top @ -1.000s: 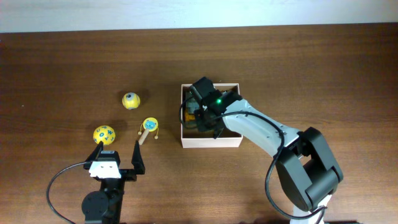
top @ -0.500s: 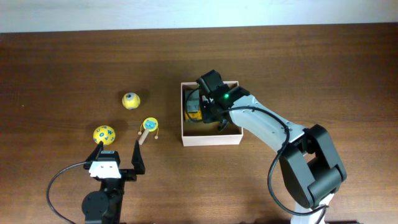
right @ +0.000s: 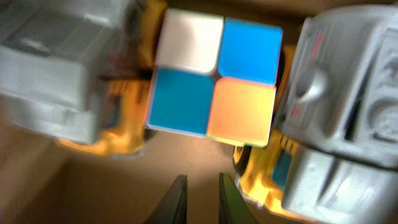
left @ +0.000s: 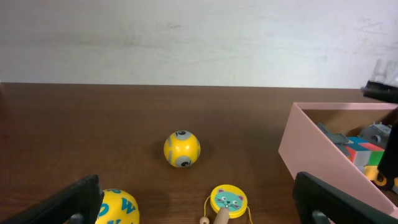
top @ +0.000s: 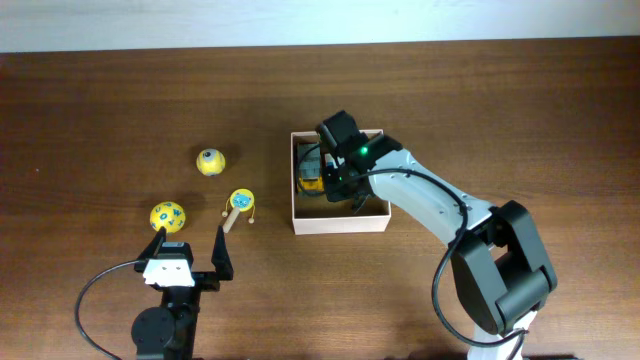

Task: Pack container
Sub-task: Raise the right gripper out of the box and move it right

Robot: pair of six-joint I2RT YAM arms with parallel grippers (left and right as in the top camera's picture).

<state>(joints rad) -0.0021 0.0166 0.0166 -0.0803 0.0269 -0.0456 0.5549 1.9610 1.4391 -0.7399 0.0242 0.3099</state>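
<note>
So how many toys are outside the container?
3: a yellow ball with eyes left of the container, a lettered yellow ball by the left gripper, a cat-face rattle beside it. The right arm might hide others.

The left gripper (top: pixel 191 238) has two thin black fingers (top: pixel 222 245), a white block (top: pixel 168 268) just behind them, then a black arm (top: pixel 165 322) trailing a looped black cable (top: pixel 88 295). Behind the right gripper (right: pixel 200 194) and its dark fingers sit a green light (top: pixel 364 150), black joints and pale grey shells (top: pixel 430 205).

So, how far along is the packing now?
Done: a colour cube and grey-and-yellow toys lie in the container. In hand: nothing; the right gripper hangs shut over them, the left gripper open. Left: the small yellow ball, the patterned yellow ball and the cat-face rattle lie outside.
</note>
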